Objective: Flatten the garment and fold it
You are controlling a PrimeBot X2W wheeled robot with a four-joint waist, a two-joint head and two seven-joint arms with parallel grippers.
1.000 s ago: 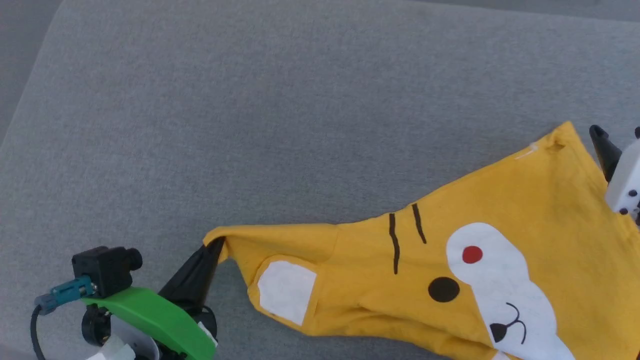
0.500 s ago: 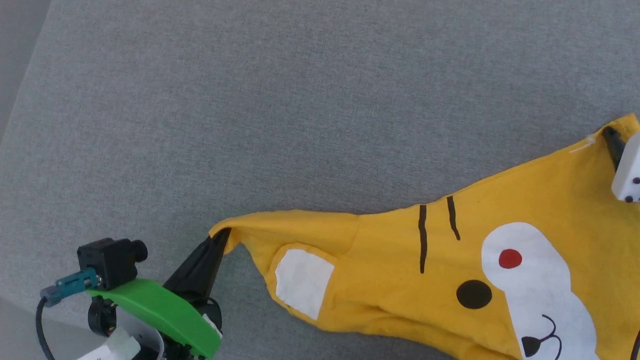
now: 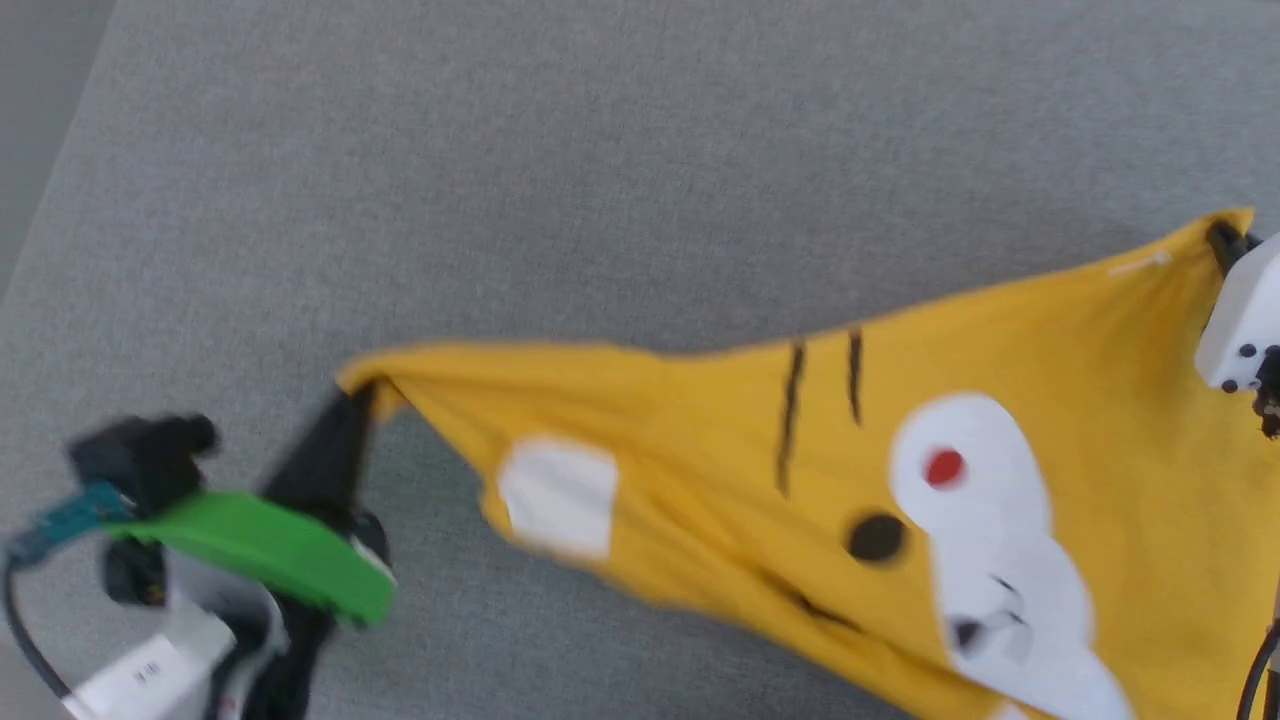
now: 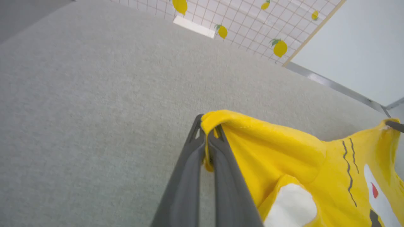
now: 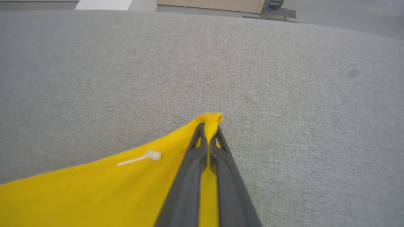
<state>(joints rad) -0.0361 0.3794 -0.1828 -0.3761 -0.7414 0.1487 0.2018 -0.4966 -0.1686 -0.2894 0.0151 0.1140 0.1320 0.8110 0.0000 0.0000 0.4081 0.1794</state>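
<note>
The garment [image 3: 800, 480], a bright yellow T-shirt with a cartoon cat face, hangs stretched between both grippers above the grey surface [image 3: 600, 180]. My left gripper [image 3: 355, 400] is shut on its left corner, a yellow fold pinched between the dark fingers [image 4: 208, 126]. At the far right, my right gripper [image 3: 1222, 240] is shut on the garment's upper right corner; the cloth [image 5: 94, 189] pokes out past the closed tips [image 5: 209, 127]. A white tag [image 5: 139, 158] sits on the cloth near that corner. The head view is blurred by motion.
The wide grey padded surface [image 5: 284, 78] lies under everything. A grid-patterned wall with lemon prints [image 4: 252, 22] and a pale panel [image 4: 353, 47] stand beyond its far edge. The surface's left edge [image 3: 60, 170] meets darker floor.
My right gripper has closed on the garment's upper right corner. Both grippers have moved, and the shirt's top edge is now pulled taut between them.
</note>
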